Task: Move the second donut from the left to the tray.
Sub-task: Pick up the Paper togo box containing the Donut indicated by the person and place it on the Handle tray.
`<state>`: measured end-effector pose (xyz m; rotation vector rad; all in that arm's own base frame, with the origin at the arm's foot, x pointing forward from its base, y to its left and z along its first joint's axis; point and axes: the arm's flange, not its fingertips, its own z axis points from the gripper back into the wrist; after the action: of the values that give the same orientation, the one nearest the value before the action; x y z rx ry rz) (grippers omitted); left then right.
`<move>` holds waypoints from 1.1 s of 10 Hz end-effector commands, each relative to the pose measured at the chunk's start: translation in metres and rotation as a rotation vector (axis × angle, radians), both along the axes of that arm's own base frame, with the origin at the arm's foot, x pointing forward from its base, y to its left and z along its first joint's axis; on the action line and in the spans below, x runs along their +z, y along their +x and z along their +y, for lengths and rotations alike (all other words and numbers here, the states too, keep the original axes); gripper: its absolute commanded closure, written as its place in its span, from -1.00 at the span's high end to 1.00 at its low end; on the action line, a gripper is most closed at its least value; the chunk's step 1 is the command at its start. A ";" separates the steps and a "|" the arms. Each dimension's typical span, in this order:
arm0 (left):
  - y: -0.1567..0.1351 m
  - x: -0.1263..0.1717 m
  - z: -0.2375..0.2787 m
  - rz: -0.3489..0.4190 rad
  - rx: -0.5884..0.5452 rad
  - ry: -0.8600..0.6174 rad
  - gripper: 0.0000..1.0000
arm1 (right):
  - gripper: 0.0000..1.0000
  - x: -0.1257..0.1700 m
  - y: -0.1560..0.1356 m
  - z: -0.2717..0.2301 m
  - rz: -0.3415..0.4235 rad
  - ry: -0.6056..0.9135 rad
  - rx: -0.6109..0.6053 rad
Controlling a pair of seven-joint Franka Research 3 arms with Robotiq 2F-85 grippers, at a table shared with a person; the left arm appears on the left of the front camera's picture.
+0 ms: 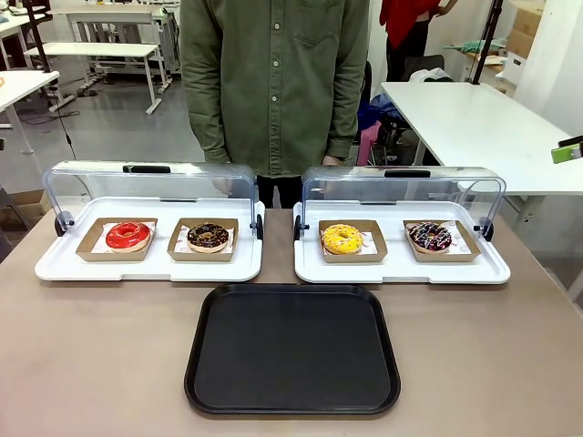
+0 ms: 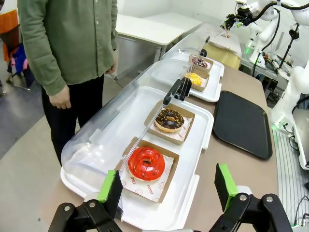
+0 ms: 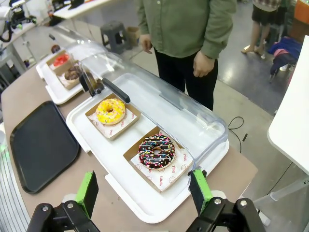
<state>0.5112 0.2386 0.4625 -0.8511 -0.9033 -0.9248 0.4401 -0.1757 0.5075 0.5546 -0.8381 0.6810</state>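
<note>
The second donut from the left [image 1: 209, 236] has dark chocolate glaze with pale sprinkles and lies in a brown cardboard holder on the left white display tray. It also appears in the left wrist view [image 2: 169, 119] and, far off, in the right wrist view [image 3: 72, 74]. The black tray [image 1: 291, 350] lies bare at the table's front middle [image 2: 241, 123] [image 3: 41, 145]. My left gripper [image 2: 167, 191] hangs open out beyond the left display tray's left end. My right gripper [image 3: 143, 191] hangs open out to the right of the right display tray.
A red donut [image 1: 127, 235] sits left of the chocolate one. A yellow donut [image 1: 342, 238] and a dark donut with multicoloured sprinkles [image 1: 429, 237] lie in the right display tray [image 1: 401, 269]. Both clear lids [image 1: 150, 182] are swung back. A person in a green shirt [image 1: 273, 82] stands at the far side.
</note>
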 end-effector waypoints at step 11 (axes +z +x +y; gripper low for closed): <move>-0.001 0.002 -0.001 -0.002 -0.006 -0.004 1.00 | 1.00 0.002 -0.003 0.004 -0.001 0.012 -0.006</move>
<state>0.5112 0.2386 0.4625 -0.8511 -0.9033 -0.9248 0.4398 -0.1760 0.5075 0.5553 -0.8379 0.6807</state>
